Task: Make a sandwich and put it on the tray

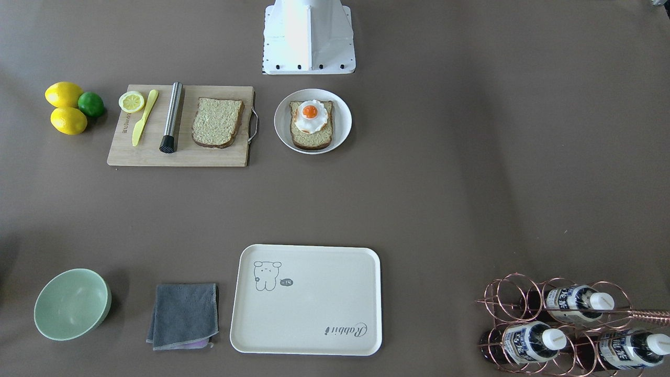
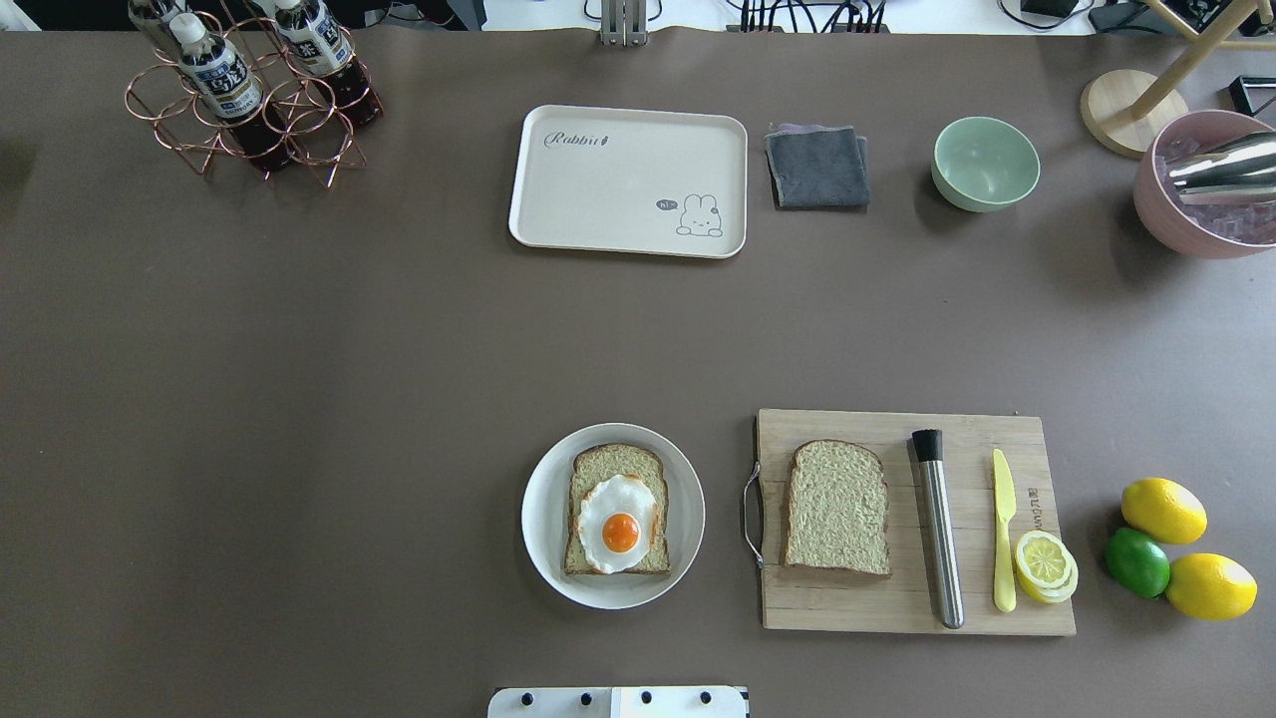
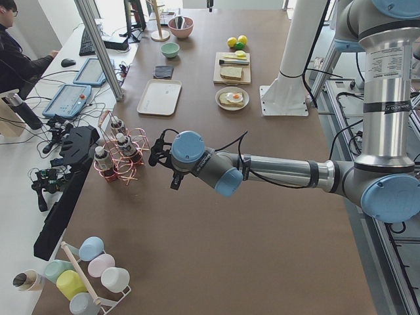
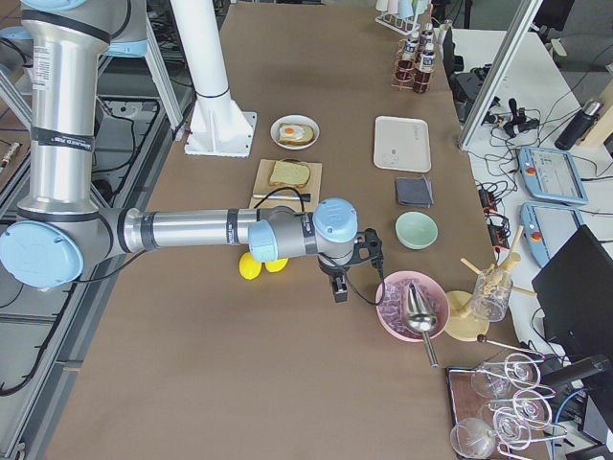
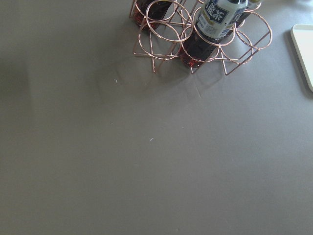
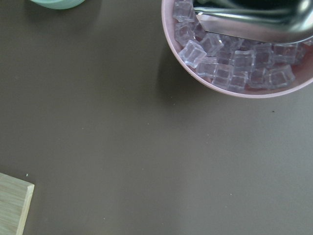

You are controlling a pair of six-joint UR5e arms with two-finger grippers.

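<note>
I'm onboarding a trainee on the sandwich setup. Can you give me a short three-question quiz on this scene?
1. True or false: the cream rectangular tray already carries food.
2. The bare brown-crusted bread slice lies on: A) the green bowl, B) the wooden cutting board, C) the grey cloth.
3. Fill in: on the round white plate, the white-and-orange fried egg tops ___ bread slice(s).
Key: 1 false; 2 B; 3 one.

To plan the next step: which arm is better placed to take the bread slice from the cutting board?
Probably right: the bread slice lies on the robot's right side; the left gripper is by the bottle rack.
</note>
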